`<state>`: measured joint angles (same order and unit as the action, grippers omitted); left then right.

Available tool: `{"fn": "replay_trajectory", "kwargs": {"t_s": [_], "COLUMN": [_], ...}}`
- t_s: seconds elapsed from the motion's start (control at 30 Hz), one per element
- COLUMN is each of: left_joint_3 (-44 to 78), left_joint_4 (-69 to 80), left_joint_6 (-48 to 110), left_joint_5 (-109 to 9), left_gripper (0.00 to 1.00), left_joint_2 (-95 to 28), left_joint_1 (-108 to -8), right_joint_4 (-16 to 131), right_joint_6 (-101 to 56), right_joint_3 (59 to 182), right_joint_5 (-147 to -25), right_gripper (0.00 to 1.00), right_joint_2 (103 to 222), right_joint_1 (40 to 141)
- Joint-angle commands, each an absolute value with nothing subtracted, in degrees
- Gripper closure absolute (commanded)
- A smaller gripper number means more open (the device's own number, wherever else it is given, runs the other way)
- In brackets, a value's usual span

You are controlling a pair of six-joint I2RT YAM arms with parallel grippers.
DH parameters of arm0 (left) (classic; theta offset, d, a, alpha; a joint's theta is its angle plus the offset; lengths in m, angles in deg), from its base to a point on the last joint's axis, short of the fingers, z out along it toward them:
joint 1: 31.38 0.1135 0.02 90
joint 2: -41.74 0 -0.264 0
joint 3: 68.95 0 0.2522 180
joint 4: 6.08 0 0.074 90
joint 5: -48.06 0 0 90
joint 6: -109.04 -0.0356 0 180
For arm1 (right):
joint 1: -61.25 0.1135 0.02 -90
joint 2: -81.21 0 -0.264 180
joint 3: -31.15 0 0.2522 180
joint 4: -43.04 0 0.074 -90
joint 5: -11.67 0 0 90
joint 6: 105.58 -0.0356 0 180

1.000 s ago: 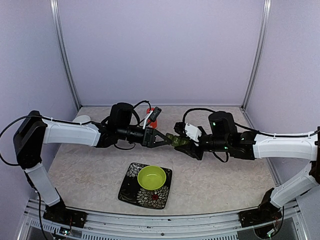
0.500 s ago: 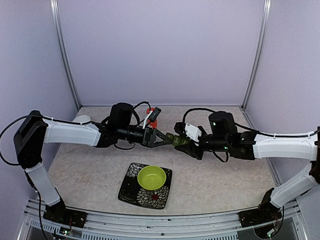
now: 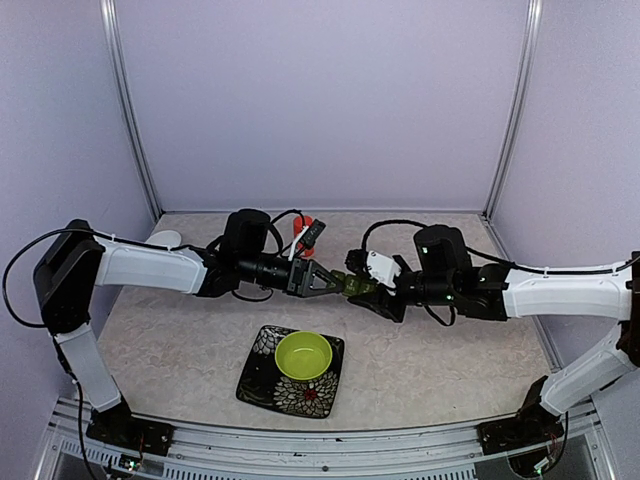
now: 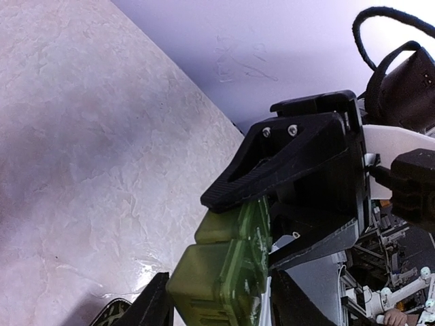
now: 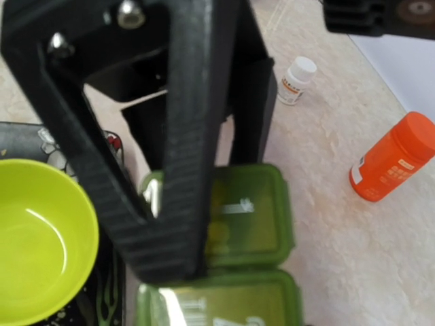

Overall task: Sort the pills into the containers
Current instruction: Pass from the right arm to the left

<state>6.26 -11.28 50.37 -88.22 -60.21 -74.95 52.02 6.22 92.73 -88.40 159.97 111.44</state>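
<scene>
Two arms met above the table (image 3: 450, 350), beyond the lime bowl (image 3: 303, 355). The right gripper (image 3: 362, 290) pinched the dark green pillbox (image 4: 224, 272) across its lids. The left gripper (image 3: 338, 285) had its fingers on either side of the pillbox's free end; I could not tell whether they pressed it.

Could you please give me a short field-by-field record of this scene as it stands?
pillbox: dark green, between both tools, visible lids closed
right tool: clamped on the pillbox
left tool: straddles the pillbox end; grip unclear
bowl: lime green, empty, on the patterned plate
bottles: orange bottle and small white bottle on the table, apart
</scene>
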Motion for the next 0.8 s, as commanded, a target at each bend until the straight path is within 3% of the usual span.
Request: {"fn": "replay_trajectory", "kwargs": {"t_s": [0.0, 0.1, 0.33, 0.7, 0.77], "left_joint_3": [7.34, 7.23, 6.15, 4.71, 4.62], "left_joint_4": [-14.51, -14.71, -17.79, -21.58, -21.67], "left_joint_6": [51.76, 52.26, 55.25, 59.88, 59.99], "left_joint_5": [-90.14, -90.24, -91.61, -92.22, -92.24], "left_gripper": [0.52, 0.53, 0.67, 0.67, 0.67], "left_joint_2": [-61.12, -61.21, -62.39, -63.64, -63.58], "left_joint_1": [-74.71, -74.54, -73.87, -73.64, -73.73], "right_joint_4": [52.24, 52.24, 51.54, 46.96, 47.42], "right_joint_6": [7.00, 7.33, 8.22, 12.36, 12.17], "right_joint_3": [93.25, 93.30, 93.06, 90.74, 91.15], "right_joint_5": [-88.26, -87.67, -86.87, -82.96, -82.61], "right_gripper": [0.72, 0.72, 0.70, 0.72, 0.67], "right_joint_2": [161.04, 161.62, 161.70, 161.15, 161.67], "right_joint_1": [112.35, 112.68, 113.46, 116.34, 116.41]}}
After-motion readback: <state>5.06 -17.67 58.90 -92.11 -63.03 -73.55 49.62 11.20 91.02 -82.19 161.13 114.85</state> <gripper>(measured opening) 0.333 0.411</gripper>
